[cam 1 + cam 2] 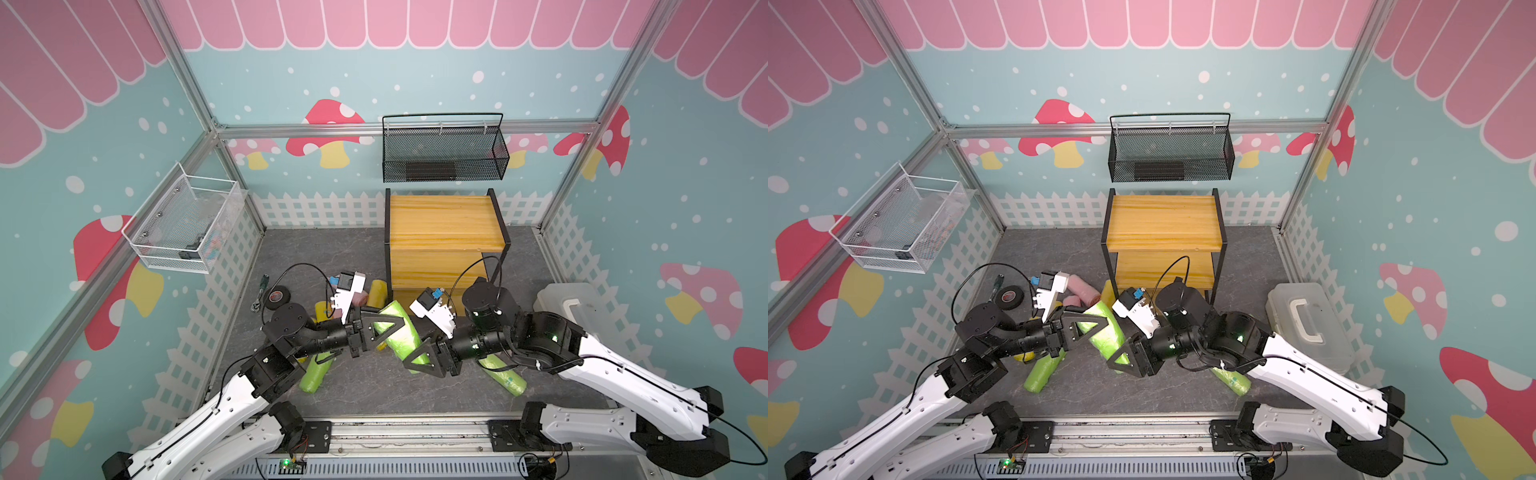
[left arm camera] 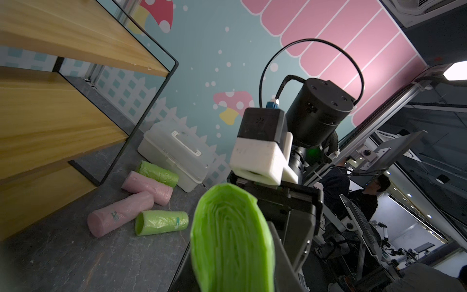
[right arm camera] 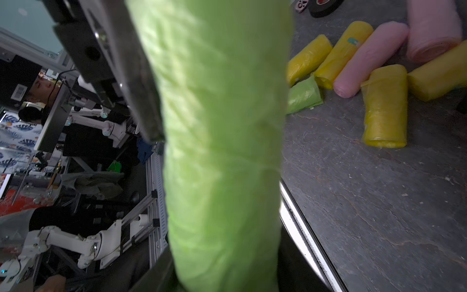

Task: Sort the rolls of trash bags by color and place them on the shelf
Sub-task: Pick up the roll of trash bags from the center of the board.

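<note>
A lime green roll hangs slanted above the dark floor in front of the shelf. My left gripper is shut on its far end, and the squashed roll end fills the left wrist view. My right gripper straddles the near end. The roll fills the gap between its jaws, so their grip is unclear. Three more green rolls lie on the floor. Yellow rolls and pink rolls lie to the left. The shelf boards are bare.
A black tape roll and a ratchet tool lie at the left. A white plastic box stands at the right wall. A black mesh basket hangs above the shelf, and a white wire basket hangs on the left wall.
</note>
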Controlling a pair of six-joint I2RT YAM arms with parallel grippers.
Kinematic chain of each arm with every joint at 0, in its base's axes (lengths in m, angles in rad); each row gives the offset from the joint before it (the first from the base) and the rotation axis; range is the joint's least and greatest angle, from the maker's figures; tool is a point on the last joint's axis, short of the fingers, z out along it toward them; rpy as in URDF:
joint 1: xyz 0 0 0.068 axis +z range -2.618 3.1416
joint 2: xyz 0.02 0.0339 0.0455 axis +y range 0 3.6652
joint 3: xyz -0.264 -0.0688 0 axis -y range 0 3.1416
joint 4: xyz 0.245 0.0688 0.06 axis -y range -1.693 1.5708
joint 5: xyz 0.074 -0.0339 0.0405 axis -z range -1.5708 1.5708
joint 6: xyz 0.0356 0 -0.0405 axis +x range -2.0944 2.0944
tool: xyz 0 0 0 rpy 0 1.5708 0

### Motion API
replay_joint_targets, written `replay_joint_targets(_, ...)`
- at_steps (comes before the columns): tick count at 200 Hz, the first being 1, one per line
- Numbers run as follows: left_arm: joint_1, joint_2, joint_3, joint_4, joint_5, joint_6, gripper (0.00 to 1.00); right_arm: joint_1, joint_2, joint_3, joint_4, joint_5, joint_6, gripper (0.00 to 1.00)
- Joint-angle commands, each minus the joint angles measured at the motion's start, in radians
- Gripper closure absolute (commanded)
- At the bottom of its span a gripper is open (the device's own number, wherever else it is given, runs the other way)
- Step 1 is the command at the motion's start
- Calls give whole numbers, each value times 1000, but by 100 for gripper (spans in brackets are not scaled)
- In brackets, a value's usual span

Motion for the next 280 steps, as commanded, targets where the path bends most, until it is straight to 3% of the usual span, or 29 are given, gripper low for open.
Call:
replay_joint_targets(1,-7,-33,-18,-29,-127,-18,100,-22,-51,41,-31,154,11,23)
replay_joint_targets(18,-7,-82,-89,49,-276,-109,100,-23,-102,28,-55,255,15,5)
replay_joint_targets(49,-10,-187,-268,299,-514,-320,100,-22,-167,-14,47,288,16,2)
replay_joint_targets(68,-15,-214,-357,449,-569,-402,100,-22,-158,-42,143,265,45,1)
replay_joint_targets(106,-27,-251,-384,511,-583,-438,100,-22,-80,-121,346,178,141,1)
replay_joint_targets(151,-29,-298,-384,539,-586,-436,100,-22,-4,-122,378,182,162,1)
replay_joint_targets(182,-31,-265,-383,568,-526,-440,100,-22,27,-120,430,147,176,1)
replay_joint_targets(233,-35,-241,-375,583,-523,-433,100,-22,40,-128,522,88,209,6)
replay_joint_targets(253,-36,-238,-374,585,-523,-433,100,-22,38,-128,527,94,209,12)
replay_joint_targets(280,-38,-242,-375,585,-532,-430,100,-22,44,-130,538,94,214,32)
